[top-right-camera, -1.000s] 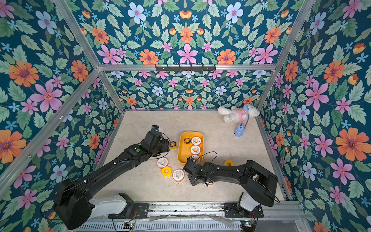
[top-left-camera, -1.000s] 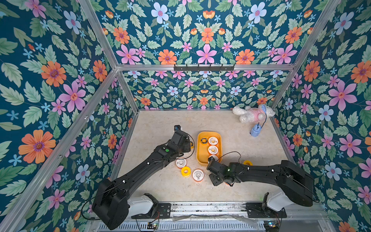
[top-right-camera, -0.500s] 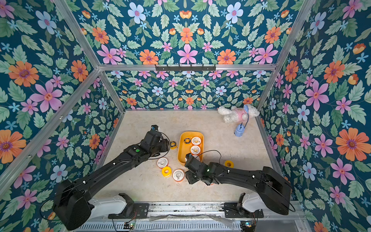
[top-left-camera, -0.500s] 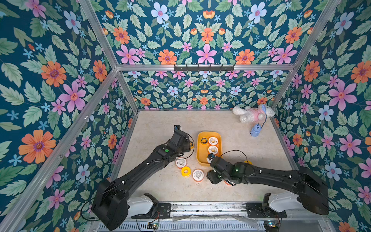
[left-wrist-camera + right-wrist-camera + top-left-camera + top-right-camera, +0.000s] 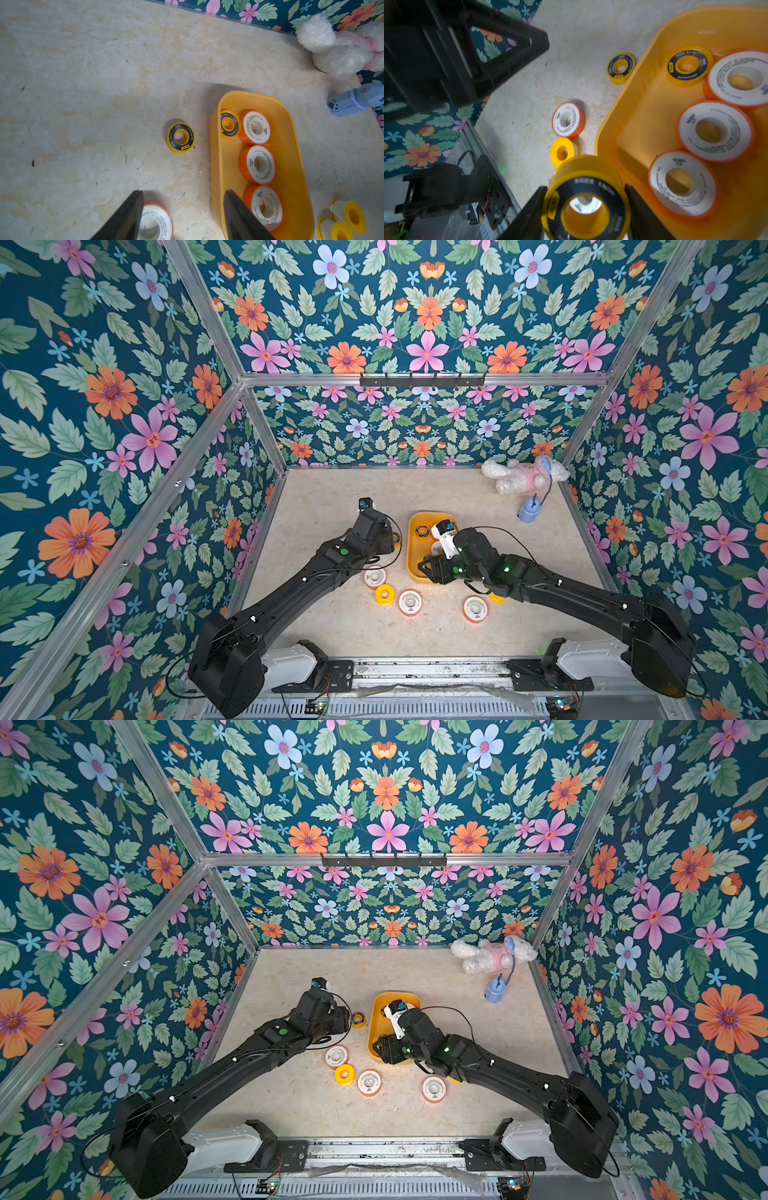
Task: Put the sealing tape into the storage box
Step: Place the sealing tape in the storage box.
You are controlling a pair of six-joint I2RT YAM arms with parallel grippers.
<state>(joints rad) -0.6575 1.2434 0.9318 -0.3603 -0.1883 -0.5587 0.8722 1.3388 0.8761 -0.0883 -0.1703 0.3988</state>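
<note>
Right gripper (image 5: pixel 585 209) clamped on a black-faced yellow spool (image 5: pixel 583 170), hole toward the lens. Storage box (image 5: pixel 639 87) just right in frame, rim beside the jaws, long axis running to the upper right. Glossy plastic, rounded corners. Inside: three white-faced orange-rimmed spools (image 5: pixel 716 131) and one black-faced spool (image 5: pixel 687 66). Left gripper (image 5: pixel 182 214) open, empty, farther off.

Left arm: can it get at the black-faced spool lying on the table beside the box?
Probably yes. The left gripper is open and empty; the black-faced spool lies flat ahead of it, only bare table between, apart from the storage box to the right and a white-faced orange-rimmed spool by the left finger.
</note>
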